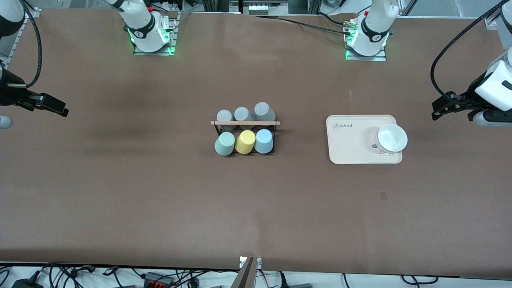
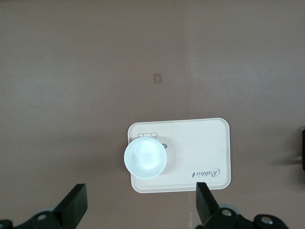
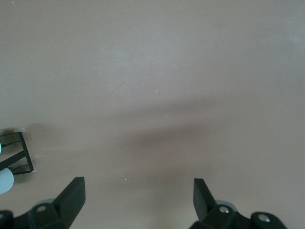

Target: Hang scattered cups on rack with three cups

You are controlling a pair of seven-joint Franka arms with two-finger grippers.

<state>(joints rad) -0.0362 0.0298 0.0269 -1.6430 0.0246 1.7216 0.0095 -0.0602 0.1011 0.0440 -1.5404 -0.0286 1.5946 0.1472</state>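
At frame center, smooth plastic tumblers, mint cup (image 1: 225,143) and blue cup (image 1: 264,141) included, are hanging on the thin-wire rack (image 1: 245,123). Center-right, the beige tray (image 1: 348,140) is reading "Rabbit". The left gripper (image 2: 138,205) and right gripper (image 3: 138,200) are waiting wide open, empty.

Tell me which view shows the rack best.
Front view: the whole rack shows at mid-table, wooden rod across its top, with the mint cup, yellow cup, blue cup and three grey cups on it. Right wrist view catches only a wire corner. Left wrist view shows only a sliver of it.

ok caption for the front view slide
Six cups, mint cup and blue cup included, on the rack; left claw and right claw wait open.
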